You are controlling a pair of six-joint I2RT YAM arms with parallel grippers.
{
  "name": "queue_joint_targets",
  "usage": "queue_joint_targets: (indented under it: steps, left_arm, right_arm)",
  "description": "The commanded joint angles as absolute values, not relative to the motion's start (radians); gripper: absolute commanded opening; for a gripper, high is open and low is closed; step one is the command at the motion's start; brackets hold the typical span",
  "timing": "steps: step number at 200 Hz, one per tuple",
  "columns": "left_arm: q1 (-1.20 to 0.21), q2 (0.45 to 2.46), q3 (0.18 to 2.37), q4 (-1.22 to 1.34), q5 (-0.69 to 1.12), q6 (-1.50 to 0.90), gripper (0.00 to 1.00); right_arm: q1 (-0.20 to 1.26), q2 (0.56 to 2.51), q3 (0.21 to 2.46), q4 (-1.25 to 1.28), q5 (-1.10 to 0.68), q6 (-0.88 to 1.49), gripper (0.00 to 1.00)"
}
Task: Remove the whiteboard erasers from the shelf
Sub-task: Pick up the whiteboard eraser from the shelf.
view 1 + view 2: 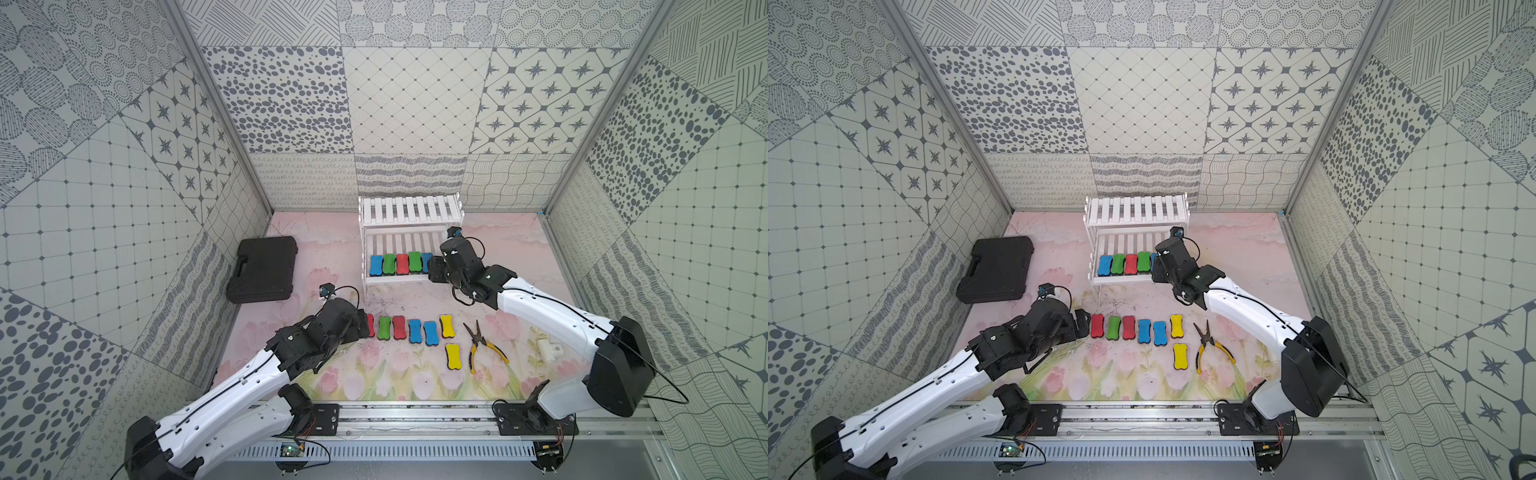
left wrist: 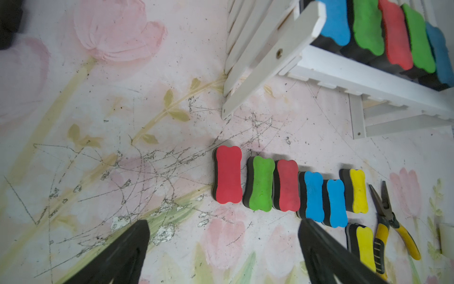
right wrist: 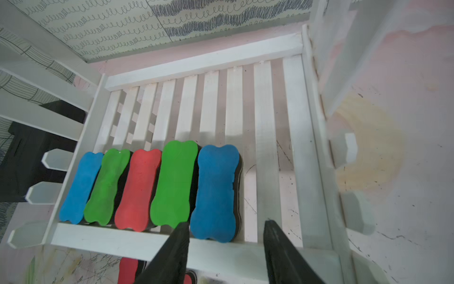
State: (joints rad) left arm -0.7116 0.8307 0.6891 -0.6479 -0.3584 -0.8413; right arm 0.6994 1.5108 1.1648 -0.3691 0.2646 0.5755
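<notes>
The white shelf [image 1: 409,210] stands at the back centre. Its lower tier holds several whiteboard erasers in a row, ending in a blue one [image 3: 216,191] at the right. My right gripper [image 3: 226,221] hovers open over the front rail. Its fingers straddle that blue eraser's near end without gripping it. Several more erasers lie on the table in a row, from a red one [image 2: 228,174] to two yellow ones [image 1: 446,326]. My left gripper [image 2: 224,223] is open and holds nothing, just left of the red eraser in both top views.
Yellow-handled pliers [image 1: 482,347] lie right of the yellow erasers. A black plastic case [image 1: 262,268] sits at the left near the wall. A small white object [image 1: 550,349] lies at the right, under the right arm. The shelf's upper tier [image 1: 1136,210] holds nothing.
</notes>
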Motion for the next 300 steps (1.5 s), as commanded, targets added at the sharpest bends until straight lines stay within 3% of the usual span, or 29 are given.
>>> queue_joint_targets:
  steps: [1, 136, 300]
  left_arm:
    - [-0.707, 0.823, 0.703, -0.674, -0.347, -0.85, 0.99]
    - [-0.704, 0.834, 0.695, -0.665, -0.345, -0.856, 0.99]
    - [-0.696, 0.842, 0.696, -0.661, -0.342, -0.847, 1.0]
  right_arm:
    - [0.686, 1.544, 1.199, -0.318, 0.222, 0.54, 0.56]
    - [0.666, 1.636, 1.259, -0.316, 0.233, 0.516, 0.54]
    - [0.614, 1.599, 1.222, -0.347, 0.224, 0.507, 0.49]
